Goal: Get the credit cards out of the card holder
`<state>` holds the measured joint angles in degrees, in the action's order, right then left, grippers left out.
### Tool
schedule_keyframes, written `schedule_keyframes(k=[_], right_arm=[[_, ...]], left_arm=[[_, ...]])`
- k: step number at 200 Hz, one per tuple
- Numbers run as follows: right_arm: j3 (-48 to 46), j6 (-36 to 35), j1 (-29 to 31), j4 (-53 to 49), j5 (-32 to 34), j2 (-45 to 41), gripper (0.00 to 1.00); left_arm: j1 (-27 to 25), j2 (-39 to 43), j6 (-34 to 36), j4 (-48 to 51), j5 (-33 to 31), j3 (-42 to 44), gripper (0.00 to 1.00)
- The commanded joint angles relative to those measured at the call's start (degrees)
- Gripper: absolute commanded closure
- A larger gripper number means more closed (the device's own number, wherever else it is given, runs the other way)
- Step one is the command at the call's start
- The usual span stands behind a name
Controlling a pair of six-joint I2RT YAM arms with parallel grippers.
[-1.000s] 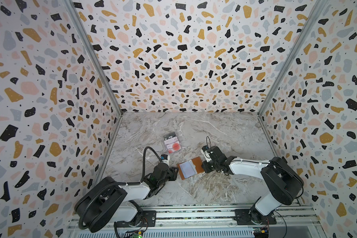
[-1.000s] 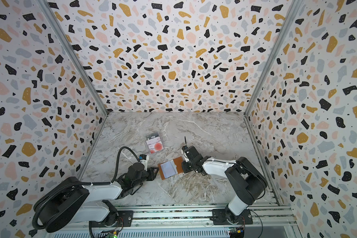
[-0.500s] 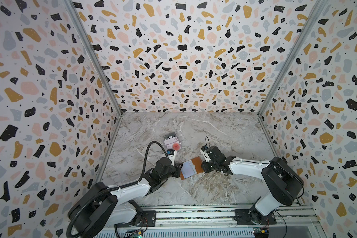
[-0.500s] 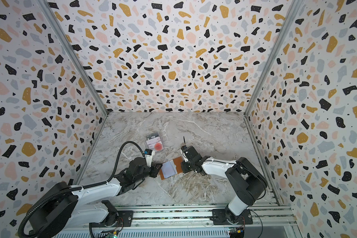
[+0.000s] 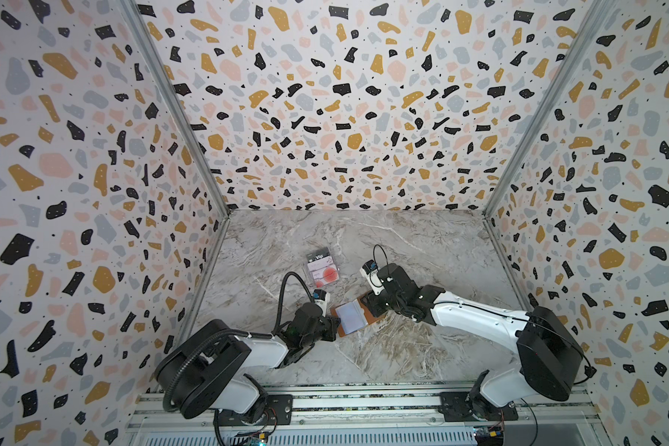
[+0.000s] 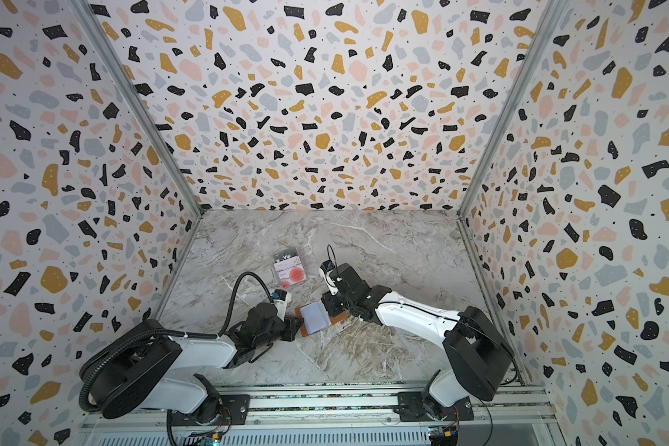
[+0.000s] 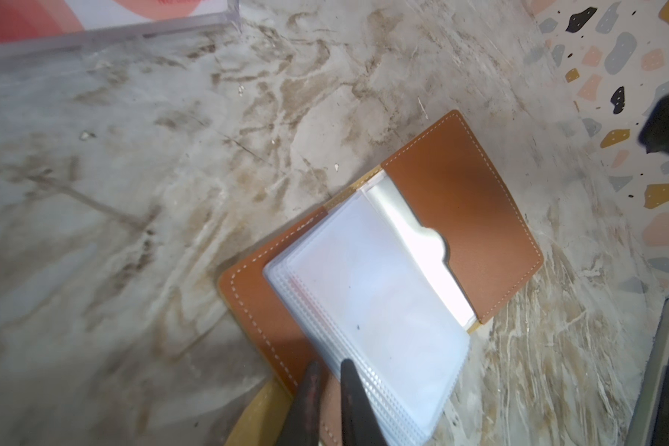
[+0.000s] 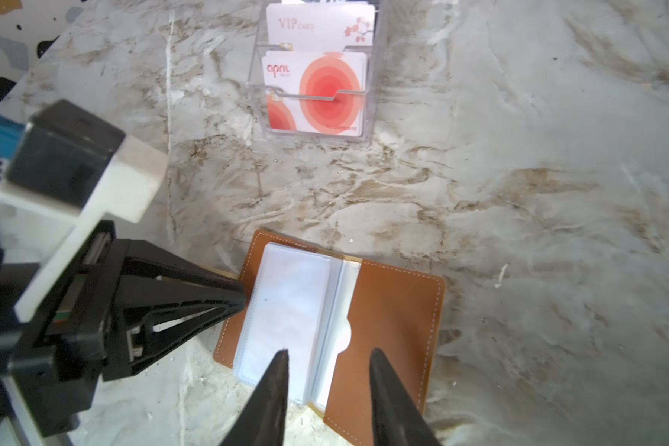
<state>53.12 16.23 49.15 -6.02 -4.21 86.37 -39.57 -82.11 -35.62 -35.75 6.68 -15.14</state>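
Note:
The tan leather card holder point(image 5: 364, 314) point(image 6: 335, 317) lies open on the marble floor, a stack of clear sleeves point(image 7: 367, 293) point(image 8: 286, 309) on one half. The sleeves look white, and what they hold is unclear. My left gripper point(image 7: 331, 367) point(image 5: 333, 328) is pinched on the holder's outer cover edge, its tips touching that edge in the right wrist view point(image 8: 240, 295). My right gripper point(image 8: 329, 355) point(image 5: 371, 305) is open at the opposite side, hovering above the holder and holding nothing. Several credit cards point(image 8: 317, 89) point(image 5: 322, 268), white with red circles, sit in a separate case.
A clear plastic case point(image 8: 371, 77) point(image 6: 289, 268) point(image 7: 105, 33) holding the cards stands behind the holder, towards the back. Terrazzo-patterned walls point(image 5: 93, 231) close in three sides, and a metal rail point(image 5: 364, 405) runs along the front.
My left arm has reached forward to the holder's left edge and its jaws have closed down. My right gripper's jaws have spread apart over the holder.

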Motion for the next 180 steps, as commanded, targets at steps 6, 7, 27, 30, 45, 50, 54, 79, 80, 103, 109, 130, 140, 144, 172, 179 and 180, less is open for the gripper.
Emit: schedule_keyframes(k=[6, 7, 27, 30, 45, 50, 54, 79, 80, 103, 109, 130, 140, 144, 172, 179, 180], right_arm=[[1.43, -0.86, 2.35, -0.44, -2.31, 3.43, 0.54], [1.4, -0.9, 2.4, -0.37, -2.39, 3.49, 0.54], [1.88, -1.07, 3.94, 0.71, -3.11, 5.63, 0.45], [2.03, -1.04, 4.08, 0.85, -3.1, 5.98, 0.44], [2.61, -1.2, 5.1, 1.21, -2.69, 7.63, 0.4], [2.88, -1.12, 5.37, 1.01, -2.23, 8.24, 0.4], [3.07, -1.12, 5.5, 0.87, -1.9, 8.59, 0.39], [3.91, -0.91, 6.04, 0.28, -0.05, 10.55, 0.36], [3.96, -0.88, 6.0, 0.25, -0.03, 10.61, 0.36], [4.33, -0.78, 6.3, 0.07, 0.96, 11.77, 0.34], [4.59, -0.88, 6.44, -0.27, 1.64, 12.26, 0.34], [5.86, -0.94, 7.0, -1.95, 4.97, 14.06, 0.35], [6.44, -1.03, 7.23, -2.72, 6.22, 14.89, 0.35], [6.61, -1.02, 7.25, -2.89, 6.53, 15.23, 0.35], [6.65, -1.44, 7.53, -2.66, 5.35, 16.19, 0.34], [6.57, -1.42, 7.62, -2.55, 4.96, 16.2, 0.33], [6.61, -1.4, 7.67, -2.53, 4.94, 16.2, 0.33]], left_arm=[[-0.24, -0.51, -1.6, -4.83, 0.09, 1.46, 0.87], [-0.24, -0.56, -1.62, -4.84, 0.09, 1.53, 0.87], [-0.24, -0.69, -1.94, -5.12, 0.0, 2.34, 0.87], [-0.24, -0.81, -1.92, -5.1, 0.0, 2.39, 0.87], [-0.24, -1.29, -1.91, -5.18, 0.08, 2.79, 0.88], [-0.24, -1.71, -1.87, -5.2, 0.21, 2.83, 0.88], [-0.24, -1.94, -1.83, -5.29, 0.18, 2.83, 0.88], [-0.24, -3.86, -2.5, -7.51, 0.61, 3.68, 0.9], [-0.24, -3.95, -2.56, -7.59, 0.61, 3.74, 0.9], [-0.24, -4.63, -3.43, -8.81, 0.53, 4.41, 0.91], [-0.24, -4.61, -3.47, -8.86, 0.46, 4.57, 0.91], [-0.24, -4.14, -3.5, -8.67, 0.16, 4.85, 0.92], [-0.2, -3.92, -3.43, -8.45, 0.02, 4.9, 0.92], [-0.24, -3.76, -3.41, -8.26, 0.0, 4.94, 0.92], [-0.24, -3.55, -3.17, -7.94, 0.0, 4.77, 0.92], [-0.24, -3.63, -3.13, -7.91, 0.0, 4.72, 0.92], [-0.24, -3.61, -3.09, -7.92, 0.0, 4.74, 0.92]])
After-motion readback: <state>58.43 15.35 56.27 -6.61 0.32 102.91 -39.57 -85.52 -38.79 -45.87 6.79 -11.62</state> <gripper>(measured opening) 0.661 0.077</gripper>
